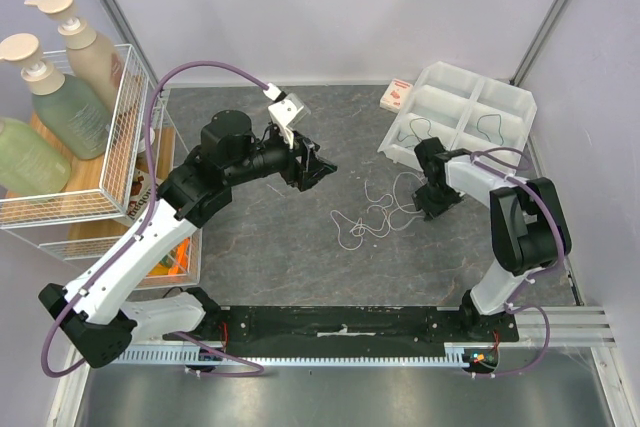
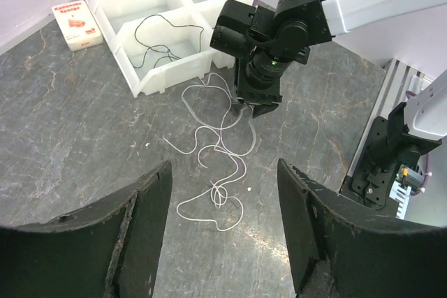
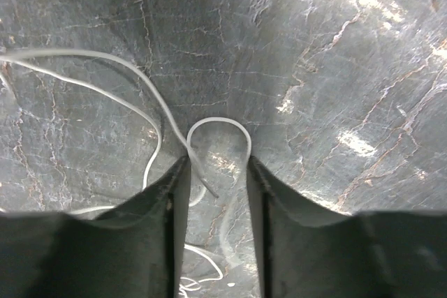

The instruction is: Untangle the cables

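Left jaws are held spread and empty over the middle of the table (image 1: 260, 237), while right jaws are set partly spread astride a loop of the tangled white cables (image 1: 375, 217), near the table's right edge beside a tray (image 1: 463, 107) holding two black cables (image 1: 421, 130).

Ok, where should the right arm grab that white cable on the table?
Grip the small arched loop of the white cable, coming straight down from above. It lies flat on the table, and the arch's top is one lone strand, between the jaws of the right gripper.
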Controlling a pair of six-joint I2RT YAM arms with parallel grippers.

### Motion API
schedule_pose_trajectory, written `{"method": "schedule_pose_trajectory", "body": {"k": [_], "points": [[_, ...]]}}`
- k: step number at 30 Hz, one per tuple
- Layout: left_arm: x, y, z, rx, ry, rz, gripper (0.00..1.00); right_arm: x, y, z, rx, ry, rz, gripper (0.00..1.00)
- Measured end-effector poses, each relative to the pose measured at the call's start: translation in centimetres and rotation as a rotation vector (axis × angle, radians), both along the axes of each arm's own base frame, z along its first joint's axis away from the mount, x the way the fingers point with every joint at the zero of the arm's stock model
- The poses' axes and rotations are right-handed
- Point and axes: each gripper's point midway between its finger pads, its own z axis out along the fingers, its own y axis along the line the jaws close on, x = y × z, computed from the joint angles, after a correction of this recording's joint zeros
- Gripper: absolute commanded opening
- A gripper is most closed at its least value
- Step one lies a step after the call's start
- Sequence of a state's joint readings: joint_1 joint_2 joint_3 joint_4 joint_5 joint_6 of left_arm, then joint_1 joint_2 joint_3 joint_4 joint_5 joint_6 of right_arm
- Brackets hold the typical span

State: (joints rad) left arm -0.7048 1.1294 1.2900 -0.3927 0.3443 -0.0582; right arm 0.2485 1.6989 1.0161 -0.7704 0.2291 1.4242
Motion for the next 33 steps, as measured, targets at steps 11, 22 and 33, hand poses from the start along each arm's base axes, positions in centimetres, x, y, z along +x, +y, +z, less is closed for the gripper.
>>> {"method": "schedule_pose_trajectory", "body": {"k": [11,22,33], "points": [[-0.2,0.1,0.1,0.015,-0.025,-0.004,0.68,-2.2,0.4,0.9,-0.047,-0.024,0.113,0.00],[-1.0,-1.2,-0.9,0.088,-0.089,-0.038,0.68,1.9,-0.2,17.9,-0.114,-0.498,0.348,0.00],[0.1,-0.4,-2.2,0.173,-0.124,0.007,0.68,14.0,-4.1,31.8,-0.438,-0.749,0.466,0.00]]}}
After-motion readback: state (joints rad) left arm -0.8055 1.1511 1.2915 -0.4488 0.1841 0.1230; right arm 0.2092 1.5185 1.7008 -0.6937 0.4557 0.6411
